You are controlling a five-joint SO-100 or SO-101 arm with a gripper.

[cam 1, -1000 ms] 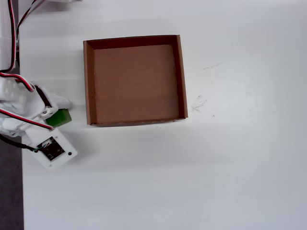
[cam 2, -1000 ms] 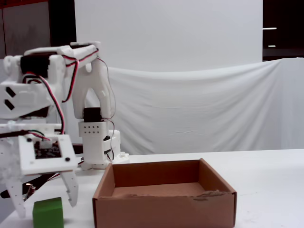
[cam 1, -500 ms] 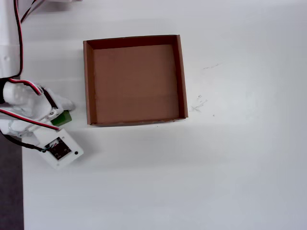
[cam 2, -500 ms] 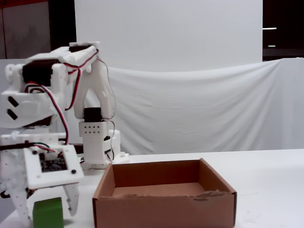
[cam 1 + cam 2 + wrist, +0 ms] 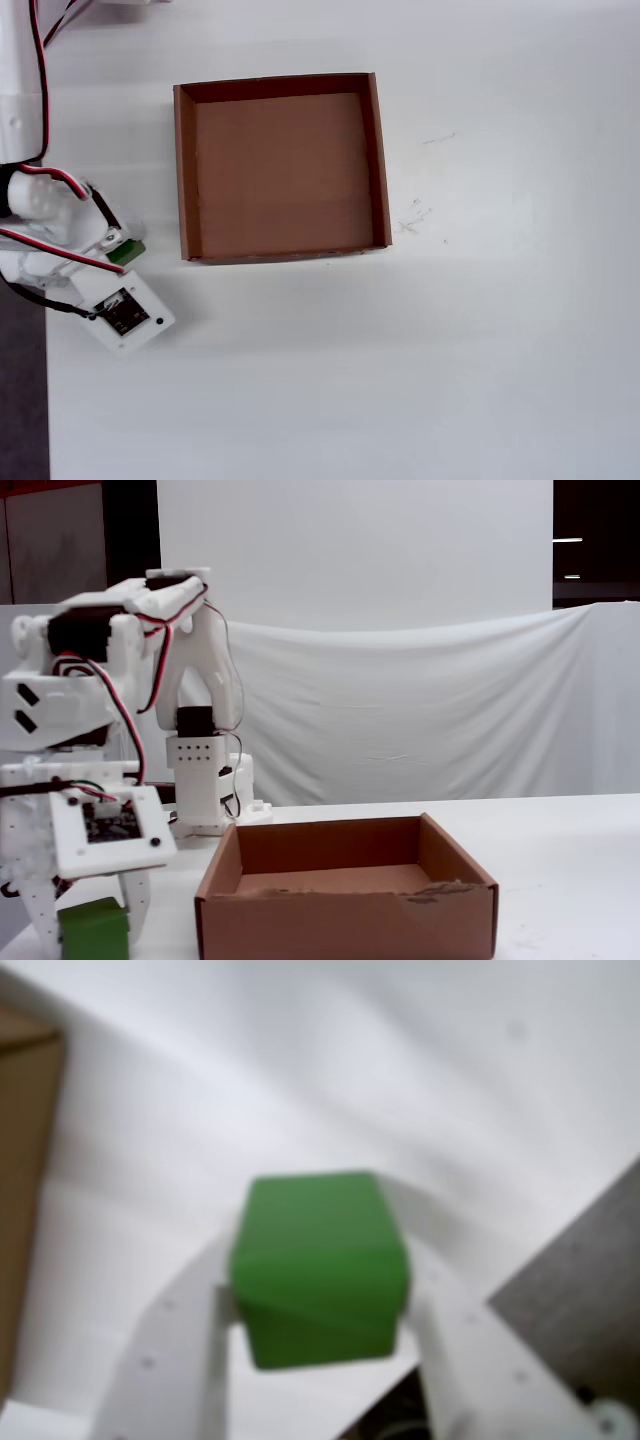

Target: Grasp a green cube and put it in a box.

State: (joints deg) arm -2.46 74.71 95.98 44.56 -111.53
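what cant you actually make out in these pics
- Green cube: in the overhead view the arm covers all but a sliver.
- Cube's underside: hidden in every view, so lifted or resting on the table can't be told.
- Gripper: blurred in the wrist view, finger bases cut off by the bottom edge.
- Box: only one wall shows in the wrist view, cut by the left edge.

In the fixed view the tool (image 5: pixel 88 932) grips the green cube (image 5: pixel 93 930), left of the box (image 5: pixel 345 920).
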